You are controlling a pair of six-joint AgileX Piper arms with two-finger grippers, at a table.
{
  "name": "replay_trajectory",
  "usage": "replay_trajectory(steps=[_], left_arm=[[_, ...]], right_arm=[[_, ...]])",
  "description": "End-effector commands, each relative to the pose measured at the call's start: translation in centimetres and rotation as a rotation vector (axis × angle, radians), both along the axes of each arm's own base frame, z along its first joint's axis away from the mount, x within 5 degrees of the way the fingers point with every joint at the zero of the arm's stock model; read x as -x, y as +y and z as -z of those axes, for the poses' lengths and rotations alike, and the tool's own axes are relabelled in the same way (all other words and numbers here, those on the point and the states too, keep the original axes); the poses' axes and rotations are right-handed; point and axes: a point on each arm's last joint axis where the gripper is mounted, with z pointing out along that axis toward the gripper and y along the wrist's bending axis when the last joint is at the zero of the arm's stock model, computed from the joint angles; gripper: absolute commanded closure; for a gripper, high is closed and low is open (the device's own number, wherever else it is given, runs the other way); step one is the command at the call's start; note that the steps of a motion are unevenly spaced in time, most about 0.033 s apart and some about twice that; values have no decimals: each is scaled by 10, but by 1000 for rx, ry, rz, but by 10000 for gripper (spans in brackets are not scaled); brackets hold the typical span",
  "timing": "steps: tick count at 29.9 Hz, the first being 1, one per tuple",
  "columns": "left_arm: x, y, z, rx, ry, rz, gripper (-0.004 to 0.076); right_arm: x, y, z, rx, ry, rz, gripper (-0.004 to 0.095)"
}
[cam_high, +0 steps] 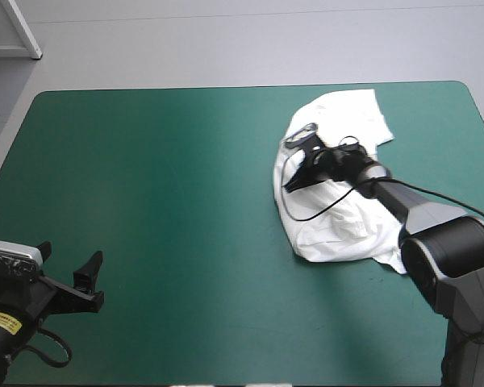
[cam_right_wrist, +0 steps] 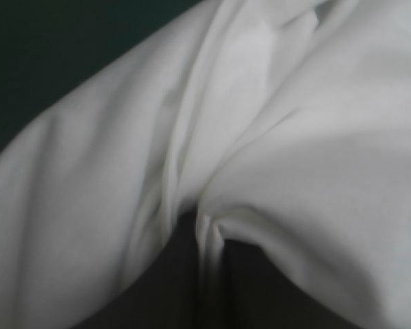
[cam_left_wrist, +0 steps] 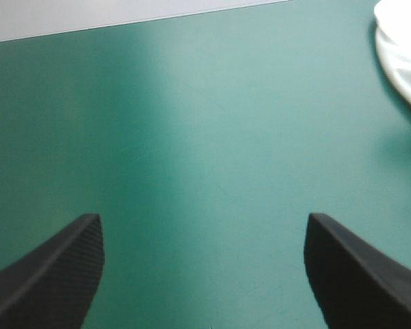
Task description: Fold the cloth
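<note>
The white T-shirt (cam_high: 343, 222) lies as a crumpled heap on the right half of the teal-green table (cam_high: 169, 185). My right gripper (cam_high: 294, 179) is moving fast, low over the heap's left edge. In the right wrist view a pinched ridge of the T-shirt (cam_right_wrist: 260, 123) runs between the nearly closed black fingers of the right gripper (cam_right_wrist: 209, 236). My left gripper (cam_high: 71, 251) stands open near the front left corner, far from the cloth. In the left wrist view the left gripper (cam_left_wrist: 202, 218) has only bare cover between its fingers, and a bit of the T-shirt (cam_left_wrist: 404, 55) shows far ahead to one side.
Bare teal-green cover (cam_left_wrist: 205, 116) stretches between my left gripper and the heap. The table's far edge (cam_high: 250, 86) runs just beyond the T-shirt.
</note>
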Motion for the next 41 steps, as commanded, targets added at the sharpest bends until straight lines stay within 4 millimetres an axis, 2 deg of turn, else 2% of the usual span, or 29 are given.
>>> replay_trajectory(steps=[1, 2, 5, 8, 12, 15, 17, 18, 20, 22, 23, 24, 26, 28, 30, 34, 37, 41], left_arm=[[-1, 0, -15, 19, -93, -4, 140], [-2, 0, -16, 20, -95, -4, 140], [-2, 0, -16, 19, -97, -5, 140], [-2, 1, -16, 4, -101, -10, 140], [-2, 4, -16, -41, -106, -27, 140], [-2, 5, -15, -60, -103, -33, 140], [-2, 5, -15, -60, -97, -32, 140], [-2, 5, -14, -63, -93, -33, 140], [-2, 5, -14, -64, -86, -33, 140], [-2, 5, -13, -64, -82, -32, 140], [-2, 5, -13, -64, -81, -32, 140], [-1, 5, -13, -63, -79, -32, 140], [-1, 5, -13, -63, -78, -31, 140], [-1, 5, -14, -61, -79, -31, 140], [0, 5, -16, -56, -83, -33, 140], [2, 5, -24, -42, -104, -36, 140], [3, 5, -28, -15, -113, -46, 140], [-1, 5, -25, -1, -65, -52, 140]], right_arm=[[31, 66, -36, -18, -86, -201, 927], [44, 89, -40, -24, -93, -259, 927], [78, 135, -46, -25, -104, -394, 927], [114, 171, -49, -15, -108, -522, 927], [154, 202, -49, 8, -114, -656, 927], [167, 211, -49, -7, -104, -660, 903], [168, 212, -52, -57, -58, -592, 780], [166, 211, -54, -74, -38, -560, 689], [162, 209, -61, -96, 6, -499, 387], [157, 205, -72, -113, 37, -448, 140], [154, 202, -79, -113, 49, -430, 56], [152, 198, -88, -116, 64, -407, 20], [149, 189, -107, -111, 81, -359, 38], [149, 173, -126, -71, 95, -312, 107], [152, 153, -143, -19, 97, -257, 185], [164, 112, -166, 48, 124, -149, 263], [183, 80, -179, 92, 128, -72, 279], [216, 39, -184, 50, 150, 18, 279]])
